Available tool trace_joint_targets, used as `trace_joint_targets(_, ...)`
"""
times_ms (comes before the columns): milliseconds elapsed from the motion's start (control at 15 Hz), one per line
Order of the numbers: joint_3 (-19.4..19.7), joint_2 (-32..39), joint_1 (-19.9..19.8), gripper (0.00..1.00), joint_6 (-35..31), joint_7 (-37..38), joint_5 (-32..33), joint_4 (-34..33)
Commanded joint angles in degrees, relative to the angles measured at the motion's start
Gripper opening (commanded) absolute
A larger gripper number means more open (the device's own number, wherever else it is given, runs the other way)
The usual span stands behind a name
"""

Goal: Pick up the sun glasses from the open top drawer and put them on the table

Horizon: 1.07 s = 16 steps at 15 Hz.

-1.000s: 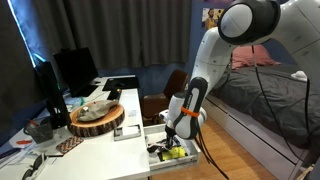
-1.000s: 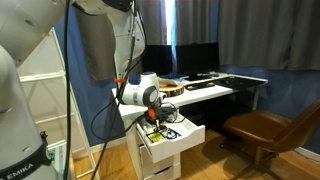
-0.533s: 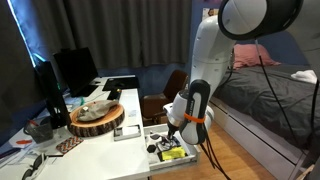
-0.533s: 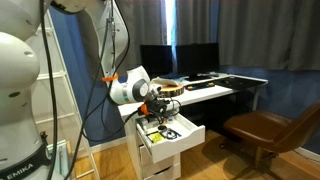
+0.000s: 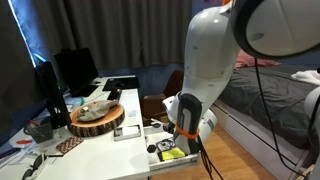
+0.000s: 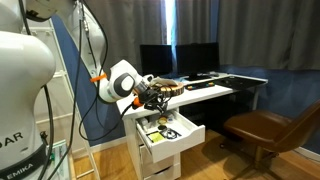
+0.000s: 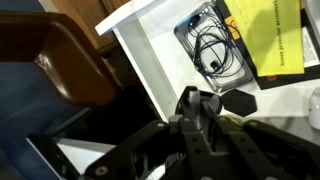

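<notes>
Right up close, the gripper [image 7: 200, 103] has its two fingers nearly closed, and a small dark piece sticks out beside them: that looks like the sun glasses [image 7: 243, 102], pinched at the tips, though the wrist view is too murky to make out the frame. Below them lies the top drawer [image 7: 150, 55], pulled open, white inside. A clear tray with a coiled cable [image 7: 210, 45] sits in it, and just beside that, the flat yellow-and-black item [image 7: 270, 35].

In an exterior view the gripper [image 6: 160, 91] hangs above the open drawer [image 6: 172, 142], clear of its rim and about level with the edge of the table [image 6: 205, 95]. The glasses are up in the air, not on the desk top. From the opposite side the big white arm [image 5: 215, 60] blocks much of the drawer; the yellow item [image 5: 172, 154] and some dark things peek out.

Further back on the white table [image 5: 100, 145] rests the round wooden slab [image 5: 97, 119], with a dark monitor [image 5: 75, 68] behind it. A brown chair [image 6: 262, 128] stands off beside the desk, and a bed [image 5: 270, 95] fills the far corner.
</notes>
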State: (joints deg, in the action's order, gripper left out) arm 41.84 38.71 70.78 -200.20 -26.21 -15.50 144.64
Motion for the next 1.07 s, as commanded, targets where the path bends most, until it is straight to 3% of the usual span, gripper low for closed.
trace_joint_targets(0,9.41,4.99,15.57,0.03,-0.15,-4.37,-9.2,1.36)
trace_joint_targets(133,14.35,7.15,23.67,0.03,1.23,-6.18,-10.62,1.85)
trace_joint_targets(267,20.23,10.01,30.22,0.03,3.34,-2.53,-4.61,1.9)
trace_joint_targets(400,23.69,10.98,33.86,0.03,4.83,-2.25,0.28,1.26)
trace_joint_targets(467,24.42,10.19,33.99,0.03,4.36,-2.67,3.73,0.65)
trace_joint_targets(533,23.0,9.57,32.13,0.14,3.72,0.84,4.06,1.36)
trace_joint_targets(1000,24.4,9.58,32.61,0.14,3.66,0.45,6.95,0.69)
